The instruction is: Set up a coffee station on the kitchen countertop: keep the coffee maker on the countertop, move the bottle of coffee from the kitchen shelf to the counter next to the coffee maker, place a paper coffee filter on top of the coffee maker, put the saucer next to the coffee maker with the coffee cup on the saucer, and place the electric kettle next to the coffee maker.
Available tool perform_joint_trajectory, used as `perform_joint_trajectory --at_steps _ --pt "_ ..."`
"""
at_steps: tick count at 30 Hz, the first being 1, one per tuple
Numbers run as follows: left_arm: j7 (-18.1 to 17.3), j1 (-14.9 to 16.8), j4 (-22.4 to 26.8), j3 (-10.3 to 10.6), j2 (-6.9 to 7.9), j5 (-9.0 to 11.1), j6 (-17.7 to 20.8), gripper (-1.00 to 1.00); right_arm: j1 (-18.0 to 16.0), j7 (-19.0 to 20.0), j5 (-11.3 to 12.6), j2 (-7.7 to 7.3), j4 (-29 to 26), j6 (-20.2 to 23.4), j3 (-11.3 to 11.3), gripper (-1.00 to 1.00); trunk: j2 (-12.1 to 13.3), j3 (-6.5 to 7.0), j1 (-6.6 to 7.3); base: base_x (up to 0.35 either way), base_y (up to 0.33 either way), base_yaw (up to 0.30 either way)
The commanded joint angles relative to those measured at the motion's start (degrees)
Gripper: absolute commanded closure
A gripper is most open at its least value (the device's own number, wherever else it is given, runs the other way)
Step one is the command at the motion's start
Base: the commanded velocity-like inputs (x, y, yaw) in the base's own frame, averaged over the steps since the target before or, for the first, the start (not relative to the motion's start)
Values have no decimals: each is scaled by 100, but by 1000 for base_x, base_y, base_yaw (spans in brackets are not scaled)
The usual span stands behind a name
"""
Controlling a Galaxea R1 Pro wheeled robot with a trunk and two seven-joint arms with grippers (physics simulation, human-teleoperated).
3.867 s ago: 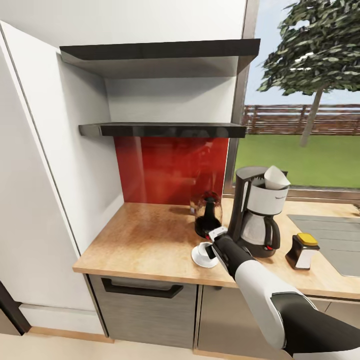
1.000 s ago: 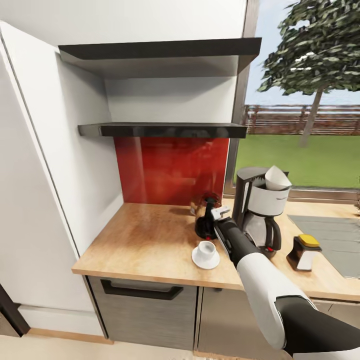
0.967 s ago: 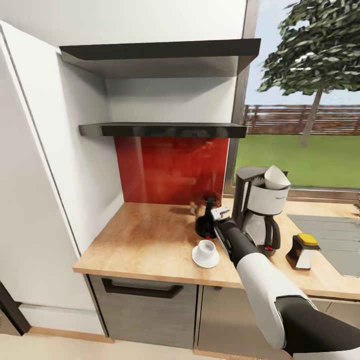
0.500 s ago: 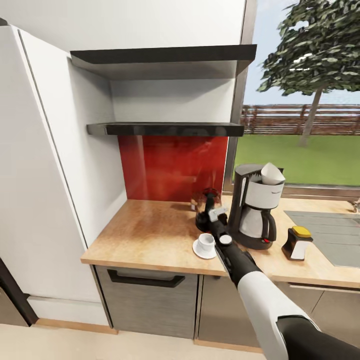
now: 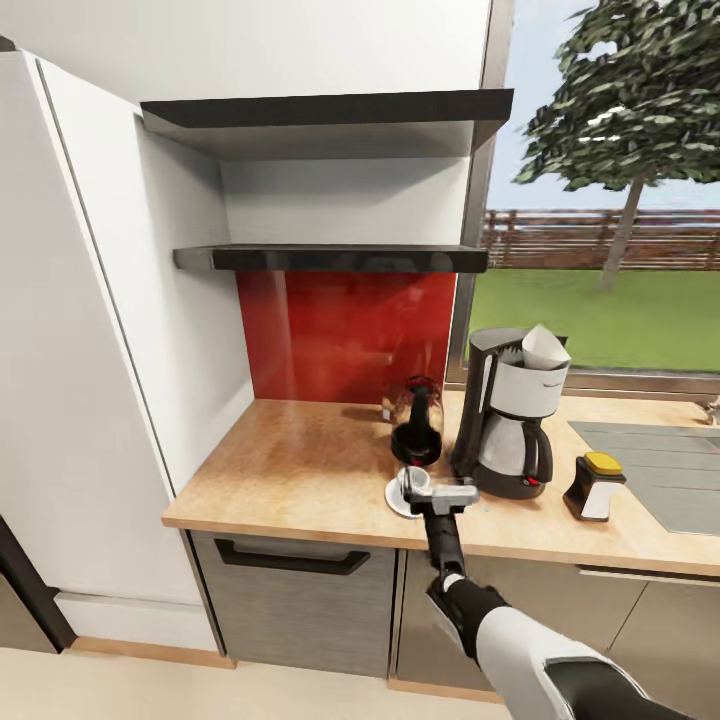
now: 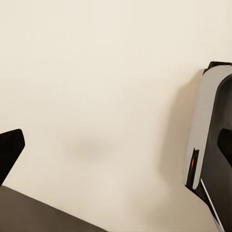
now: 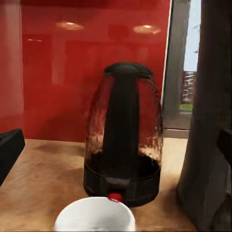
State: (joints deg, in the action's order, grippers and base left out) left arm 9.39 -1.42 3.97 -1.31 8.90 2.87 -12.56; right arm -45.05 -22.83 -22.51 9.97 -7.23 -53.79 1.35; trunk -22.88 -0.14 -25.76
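Spanning below a red backsplash [image 5: 340, 335], the wooden countertop [image 5: 290, 470] meets a window [image 5: 610, 290].

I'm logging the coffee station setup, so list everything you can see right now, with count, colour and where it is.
Coffee maker: one, black and silver, on the countertop by the window.
Paper filter: one, white, on top of the coffee maker.
Electric kettle: one, clear glass with black base, left of the coffee maker.
Coffee cup: one, white, in front of the kettle.
Saucer: one, white, under the cup, partly hidden by the gripper.
Bottle of coffee: one, dark with yellow lid, right of the coffee maker.
Countertop: one, wooden.
Shelves: two, dark, above the red backsplash.
Right gripper: one, grey, over the saucer; open or shut unclear.
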Motion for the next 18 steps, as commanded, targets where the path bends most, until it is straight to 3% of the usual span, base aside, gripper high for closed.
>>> perform_joint_trajectory --at_steps 1,2,7,13,18 --pt "-4 -6 9 -11 -3 30 -10 -100 39 -290 -72 2 219 -417 6 -100 -4 -1 -2 0 0 0" --pt "-5 -7 8 -13 -6 29 -10 -100 104 -505 -72 -3 340 -621 6 -100 -4 -1 -2 0 0 0" --pt "-7 -8 8 -7 -3 28 -10 -100 576 -1097 -63 -143 514 -621 6 -100 -4 -1 -2 0 0 0" --pt "-7 -9 7 -1 -2 26 -10 -100 1197 -1212 -43 -187 548 -621 6 -100 -4 -1 -2 0 0 0" --pt "-13 -16 -7 -22 -16 -57 -2 -100 1921 -1235 367 -198 557 -621 4 -100 -4 -1 -2 0 0 0"
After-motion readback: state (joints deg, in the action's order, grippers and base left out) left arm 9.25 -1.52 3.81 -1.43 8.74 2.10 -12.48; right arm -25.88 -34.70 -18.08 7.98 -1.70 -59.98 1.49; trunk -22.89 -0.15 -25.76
